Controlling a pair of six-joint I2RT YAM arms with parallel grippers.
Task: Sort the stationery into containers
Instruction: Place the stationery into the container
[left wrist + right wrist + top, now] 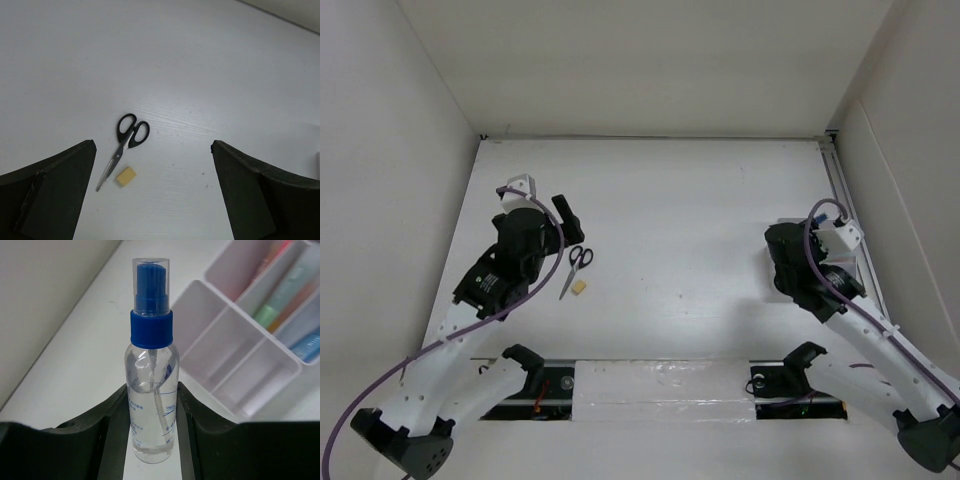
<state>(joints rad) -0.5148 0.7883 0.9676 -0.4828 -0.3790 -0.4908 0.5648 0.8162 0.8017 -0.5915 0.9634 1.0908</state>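
Note:
My right gripper (151,390) is shut on the clear spray bottle (150,365) with the blue cap, holding it upright by its lower body. The white divided organiser (200,305) lies just to its right; its far compartments hold a green marker (267,314), a blue marker (306,346) and an orange-red pen (272,255). Black-handled scissors (577,264) and a small yellow eraser (580,287) lie on the table left of centre. They also show in the left wrist view: scissors (131,132), eraser (125,176). My left gripper (153,145) is open and empty above them.
White walls close in the table (700,220) on the left, back and right. A metal rail (840,185) runs along the right edge. The right arm (810,265) hides most of the bottle in the top view, and the organiser does not stand out there.

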